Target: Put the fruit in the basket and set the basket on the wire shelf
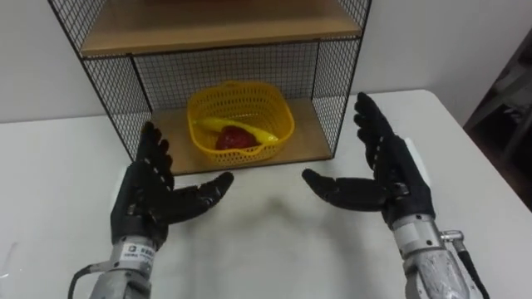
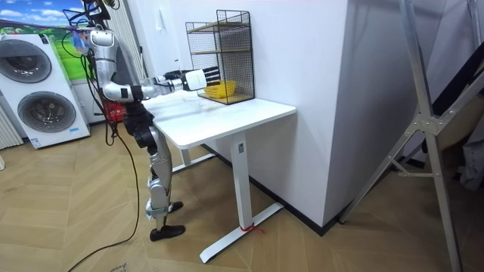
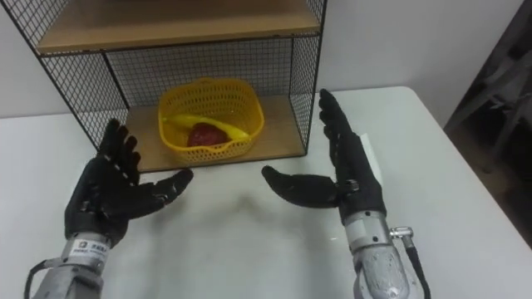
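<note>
While my left robot hand [image 1: 154,195] and right robot hand [image 1: 386,170] hang spread, basket [image 1: 281,129] of fruit [image 1: 237,139] beyond them, inside wire shelf [image 1: 116,87].

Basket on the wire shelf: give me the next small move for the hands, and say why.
Probably draw both hands back from the shelf and lower them. The yellow basket already sits on the lower board of the wire shelf, with the banana and the red fruit inside. The left hand and right hand are open over the table, clear of the basket.
</note>
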